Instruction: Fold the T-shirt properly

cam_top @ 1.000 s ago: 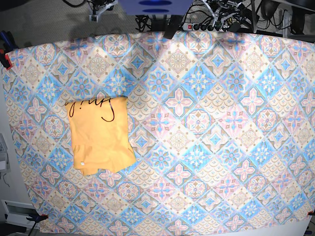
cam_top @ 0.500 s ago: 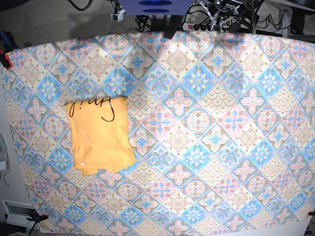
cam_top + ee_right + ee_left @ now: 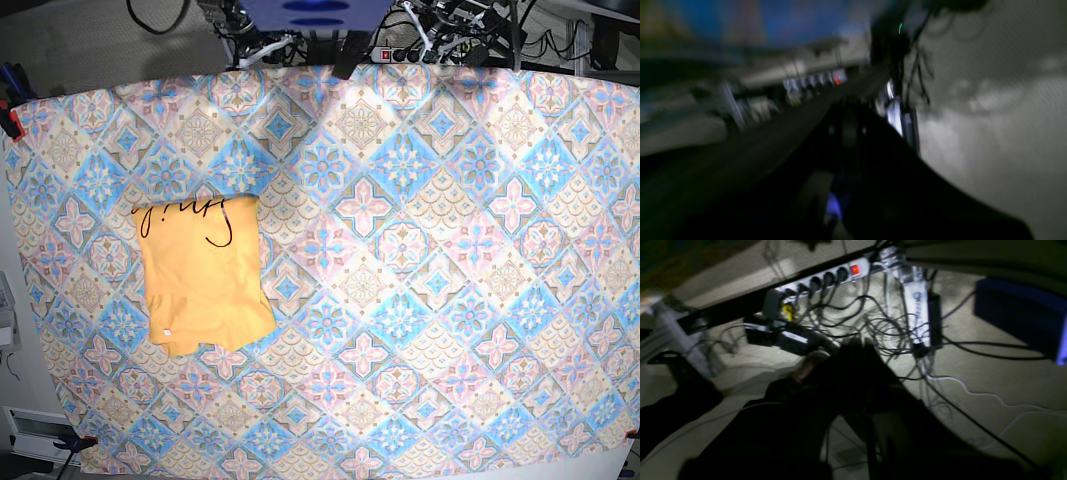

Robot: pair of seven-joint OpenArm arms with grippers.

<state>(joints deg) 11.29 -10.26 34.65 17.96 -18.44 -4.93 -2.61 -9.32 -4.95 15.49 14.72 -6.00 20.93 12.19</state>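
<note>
Where the patterned tablecloth [image 3: 420, 250] covers the desk, the T-shirt [image 3: 203, 275] is seen folded into a compact rectangle at about 9 o'clock, its dark scribble print [image 3: 190, 220] along the 12 o'clock edge and a small white tag [image 3: 169, 332] near 7 o'clock. Neither tool touches it; the left tool [image 3: 853, 350] and right tool [image 3: 846, 113] are both shut. A power strip [image 3: 826, 275] is shown.

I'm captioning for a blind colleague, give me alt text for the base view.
A folded pale yellow-orange T-shirt with a dark scribble print lies on the left part of a blue-pink patterned tablecloth. Cables and a power strip sit beyond the far edge.
</note>
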